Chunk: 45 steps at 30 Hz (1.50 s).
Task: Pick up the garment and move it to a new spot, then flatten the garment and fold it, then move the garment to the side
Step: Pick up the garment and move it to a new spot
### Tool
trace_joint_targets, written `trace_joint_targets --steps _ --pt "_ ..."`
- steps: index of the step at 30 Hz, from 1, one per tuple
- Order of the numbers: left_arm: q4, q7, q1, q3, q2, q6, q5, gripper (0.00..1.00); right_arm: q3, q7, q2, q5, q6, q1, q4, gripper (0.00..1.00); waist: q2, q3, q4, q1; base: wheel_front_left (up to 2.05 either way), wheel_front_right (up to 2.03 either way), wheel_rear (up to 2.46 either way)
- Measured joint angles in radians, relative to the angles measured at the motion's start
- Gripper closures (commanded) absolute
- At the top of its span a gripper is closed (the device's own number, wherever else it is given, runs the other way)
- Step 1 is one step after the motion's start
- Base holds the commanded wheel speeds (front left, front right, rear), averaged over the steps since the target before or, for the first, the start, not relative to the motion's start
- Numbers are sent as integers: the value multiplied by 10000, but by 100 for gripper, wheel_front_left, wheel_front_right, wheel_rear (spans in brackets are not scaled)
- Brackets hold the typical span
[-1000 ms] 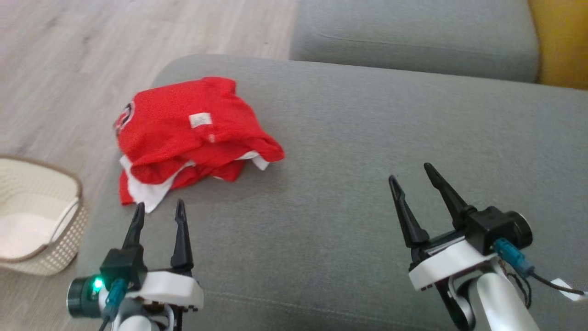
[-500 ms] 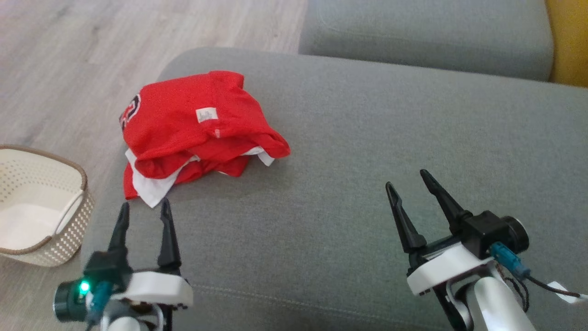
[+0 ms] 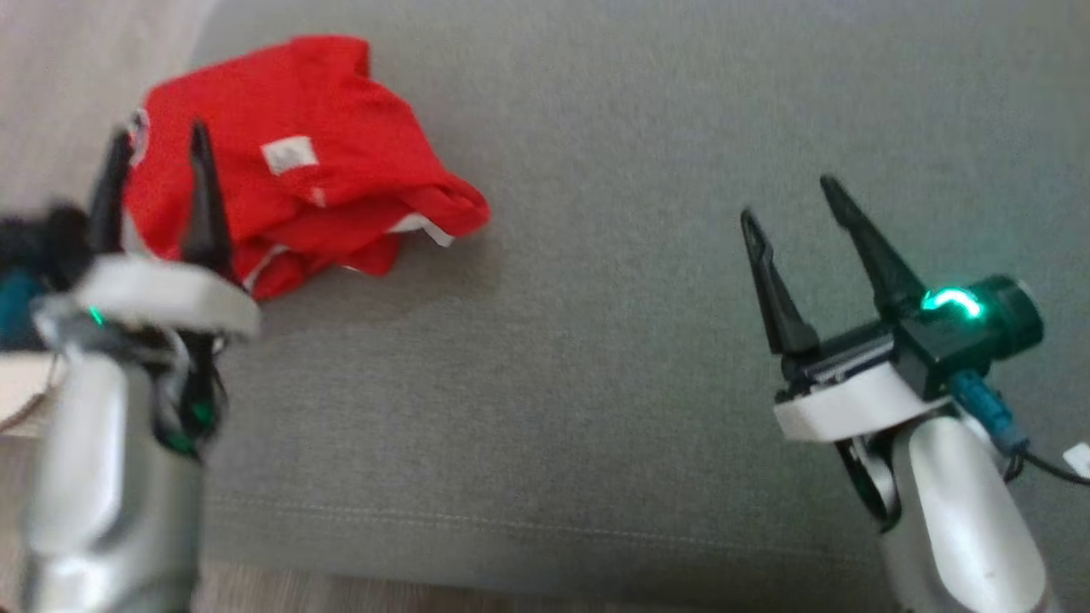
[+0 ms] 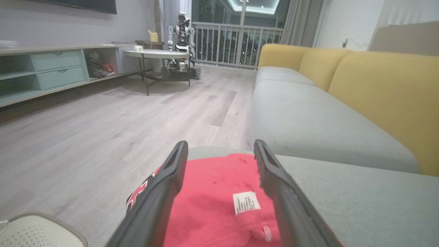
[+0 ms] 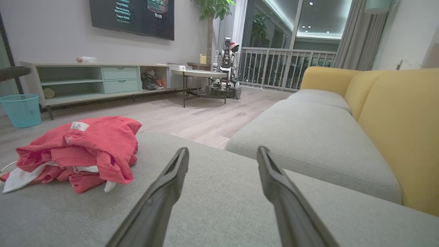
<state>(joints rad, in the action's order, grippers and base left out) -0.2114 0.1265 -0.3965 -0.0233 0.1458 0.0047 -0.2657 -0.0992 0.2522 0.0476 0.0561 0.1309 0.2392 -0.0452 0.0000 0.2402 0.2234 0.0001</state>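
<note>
- Finds a crumpled red mesh garment (image 3: 289,162) with white trim and a white label, heaped at the left end of a grey fabric sofa cushion (image 3: 596,340).
- Sets the left gripper (image 3: 160,134) over the garment's near-left part, dark fingers spread, gripping nothing.
- Places the right gripper (image 3: 788,199) above bare cushion, well apart from the garment, fingers likewise spread and empty.

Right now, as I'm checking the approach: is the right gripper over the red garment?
No: the right gripper stands open over the grey cushion, with the garment well off to its left.
</note>
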Motion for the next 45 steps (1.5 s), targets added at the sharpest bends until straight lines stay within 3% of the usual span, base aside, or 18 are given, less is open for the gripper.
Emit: trace_joint_targets --steps 3,8,21,22,24,28,36,45 --pt "-844 -803 -1208 42 520 -332 -86 0 31 -2 19 140 0 362 203 0 0 591 -197 0 0 0 0" --pt "-2449 -2075 -2653 48 918 -654 -389 0 52 -2 46 232 0 645 399 0 0 1368 -547 1 0 0 0" --pt "-5536 -3425 -4494 -163 1647 -748 -291 0 84 2 54 238 0 844 535 0 0 2164 -1286 0 0 0 0" --pt "-5776 -3480 -4544 -215 1687 -746 -259 13 86 2 54 238 0 844 535 0 0 2185 -1319 0 0 0 0" --pt "-6159 -3532 -4604 -257 1708 -748 -261 100 82 2 54 236 0 848 535 0 0 2205 -1375 0 0 0 0" --pt "-6631 -3338 -4797 -274 1707 -765 -276 100 100 2 54 236 0 849 533 0 0 2182 -1376 0 0 0 0" --pt "-6694 -1400 -5102 -309 1710 -660 -196 100 67 31 54 234 0 845 328 0 0 1731 -1207 0 0 0 0" --pt "-5657 355 -5259 -286 1657 -660 -222 100 -84 33 54 -15 0 735 73 0 0 739 -1058 0 0 0 0"
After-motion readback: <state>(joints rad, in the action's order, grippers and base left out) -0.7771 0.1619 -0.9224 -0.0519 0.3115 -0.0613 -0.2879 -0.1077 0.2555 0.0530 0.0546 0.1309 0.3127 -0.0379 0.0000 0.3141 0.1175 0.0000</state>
